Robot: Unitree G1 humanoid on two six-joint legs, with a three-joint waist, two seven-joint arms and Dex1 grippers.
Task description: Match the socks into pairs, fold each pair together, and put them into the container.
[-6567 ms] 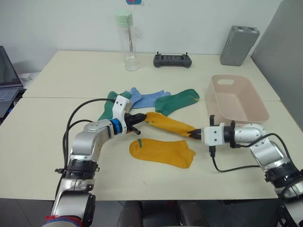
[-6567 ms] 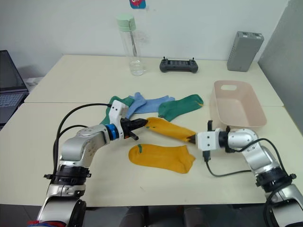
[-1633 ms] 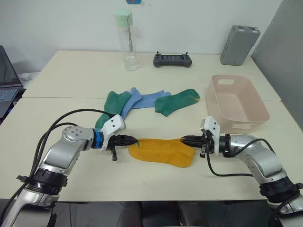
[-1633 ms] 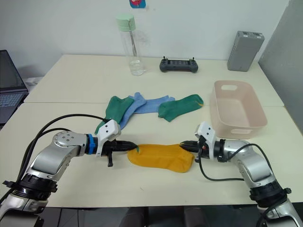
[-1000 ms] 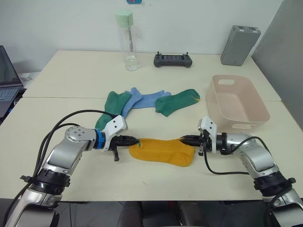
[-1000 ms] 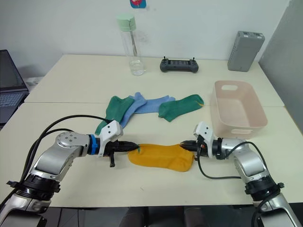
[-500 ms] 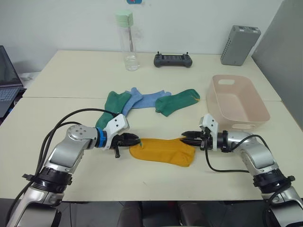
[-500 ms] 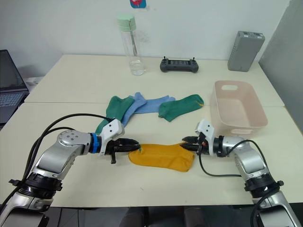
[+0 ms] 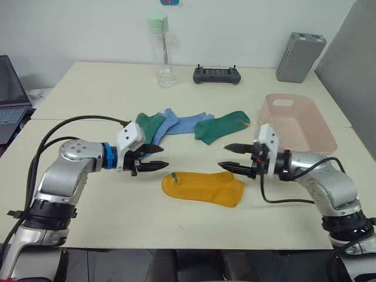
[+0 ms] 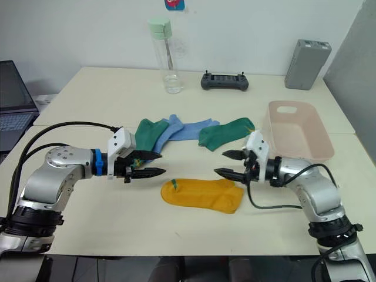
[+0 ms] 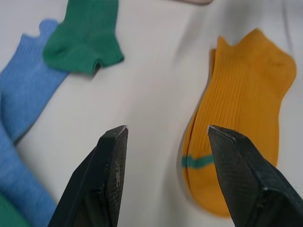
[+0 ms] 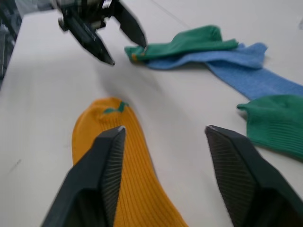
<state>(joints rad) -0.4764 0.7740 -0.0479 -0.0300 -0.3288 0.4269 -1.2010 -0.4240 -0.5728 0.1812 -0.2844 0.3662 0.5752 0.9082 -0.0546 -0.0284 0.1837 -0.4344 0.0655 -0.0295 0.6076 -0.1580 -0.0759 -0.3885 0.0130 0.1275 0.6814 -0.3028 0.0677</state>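
**On the table: both grippers spread and lifted off the stacked yellow socks**

Between the two arms, the mustard-yellow socks (image 9: pixel 202 187) lie flat on the table (image 9: pixel 176 229), one stacked on the other so they read as a single shape, green toe trim at the robot's left end. Nothing touches them.

The left arm reaches in from the left with its forearm roughly level and its elbow bent. The left gripper (image 9: pixel 154 158) points toward the middle of the table; its two black fingers are spread apart, one above the other, holding nothing, just off the toe end of the yellow socks.

The right arm mirrors it from the right side, elbow bent, forearm angled inward. The right gripper (image 9: pixel 231 157) points at the left one, fingers wide apart and empty, above the cuff end of the yellow socks.

Farther back lie the other socks: a dark green sock (image 9: pixel 145 129) overlapping the light blue socks (image 9: pixel 176 123), then a second dark green sock (image 9: pixel 222 126) to their right. The pale pink container (image 9: pixel 320 129) stands on the table's right side, behind the right gripper's wrist, with nothing visible in it.
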